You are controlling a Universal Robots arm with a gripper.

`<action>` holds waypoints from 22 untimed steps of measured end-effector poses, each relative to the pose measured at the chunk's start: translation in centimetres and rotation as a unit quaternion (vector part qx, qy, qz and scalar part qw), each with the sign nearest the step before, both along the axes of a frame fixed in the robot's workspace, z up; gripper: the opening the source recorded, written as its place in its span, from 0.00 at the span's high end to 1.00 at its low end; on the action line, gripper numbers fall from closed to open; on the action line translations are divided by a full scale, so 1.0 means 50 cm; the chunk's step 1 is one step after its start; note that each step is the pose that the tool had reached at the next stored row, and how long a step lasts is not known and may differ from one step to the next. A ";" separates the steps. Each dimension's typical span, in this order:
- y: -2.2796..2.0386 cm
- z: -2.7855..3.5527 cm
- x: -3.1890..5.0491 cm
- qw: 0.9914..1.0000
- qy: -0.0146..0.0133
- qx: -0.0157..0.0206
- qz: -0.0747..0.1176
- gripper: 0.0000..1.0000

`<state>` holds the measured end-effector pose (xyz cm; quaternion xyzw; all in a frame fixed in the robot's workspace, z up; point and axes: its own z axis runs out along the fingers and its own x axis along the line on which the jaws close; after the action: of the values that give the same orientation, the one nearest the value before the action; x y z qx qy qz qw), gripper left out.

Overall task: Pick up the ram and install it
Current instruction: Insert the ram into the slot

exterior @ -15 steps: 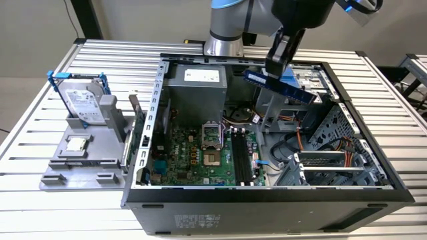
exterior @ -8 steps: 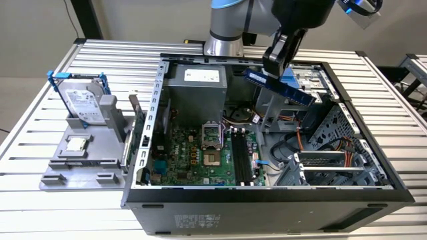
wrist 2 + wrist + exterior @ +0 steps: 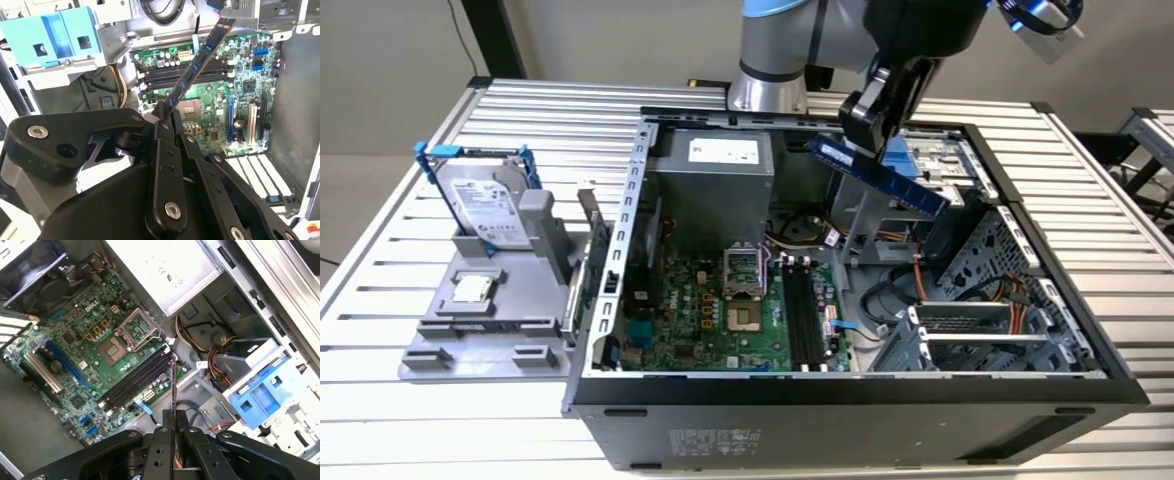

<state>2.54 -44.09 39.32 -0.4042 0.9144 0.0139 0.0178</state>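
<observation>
My gripper (image 3: 857,135) is shut near the middle of the ram (image 3: 887,175), a long thin stick held tilted above the open computer case (image 3: 854,400). The stick hangs over the case's back right part, above and to the exterior view's right of the motherboard's black memory slots (image 3: 803,315). In the second wrist view the ram (image 3: 200,62) slants away from the gripper (image 3: 167,112) over the slots (image 3: 185,70). In the first wrist view the ram (image 3: 173,385) shows edge-on, rising from the gripper (image 3: 175,422), its far end close to the slots (image 3: 135,380).
A silver hard drive in a blue frame (image 3: 487,205) stands on a grey holder (image 3: 494,330) at the exterior view's left, with a small square chip (image 3: 474,288) in front. Inside the case are the power supply (image 3: 714,160), cables and a metal drive cage (image 3: 987,320).
</observation>
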 end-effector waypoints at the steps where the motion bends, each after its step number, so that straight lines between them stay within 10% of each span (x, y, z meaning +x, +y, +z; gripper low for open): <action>1: 0.0000 0.000 0.000 1.000 0.000 0.000 -0.007 1.00; 10: 0.0000 -0.002 -0.001 0.997 0.000 0.000 -0.073 1.00; 22: 0.0001 -0.006 0.000 0.987 0.000 0.000 -0.162 1.00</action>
<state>2.52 -44.09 39.01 -0.2503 0.9679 0.0108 0.0198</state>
